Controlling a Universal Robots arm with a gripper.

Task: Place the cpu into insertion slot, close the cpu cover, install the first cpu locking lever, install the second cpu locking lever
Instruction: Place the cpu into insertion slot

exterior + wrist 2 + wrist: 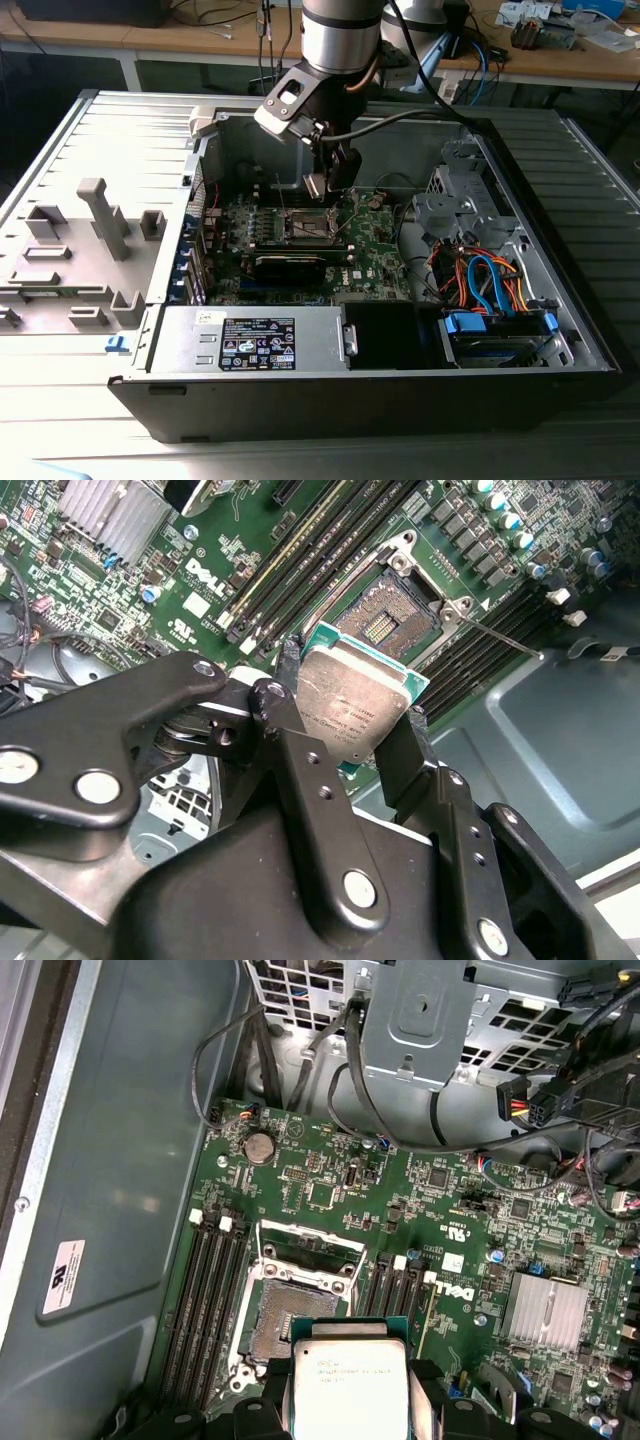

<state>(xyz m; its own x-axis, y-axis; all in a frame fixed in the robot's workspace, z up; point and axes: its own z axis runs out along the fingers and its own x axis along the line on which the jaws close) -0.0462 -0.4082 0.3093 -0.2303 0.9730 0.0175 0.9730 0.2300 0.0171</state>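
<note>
My gripper (352, 712) is shut on the cpu (352, 700), a small square chip with a silvery face and green edge, held by two opposite sides. In the exterior view the gripper (328, 182) hangs with the cpu (314, 185) a little above the green board. The insertion slot (288, 1312), dark in the middle with a metal rim, lies open just beyond the cpu (350, 1385). The cpu cover (310, 1248) stands swung up at the slot's far side. A thin locking lever (500, 640) sticks out beside the insertion slot (388, 620).
The board sits inside an open computer case (560, 200). A long black card (290, 265), a power supply (250, 340), a drive cage (450, 200) and loose cables (480, 280) surround the socket. Memory slots (205, 1300) flank it; a finned heat sink (545, 1312) is nearby.
</note>
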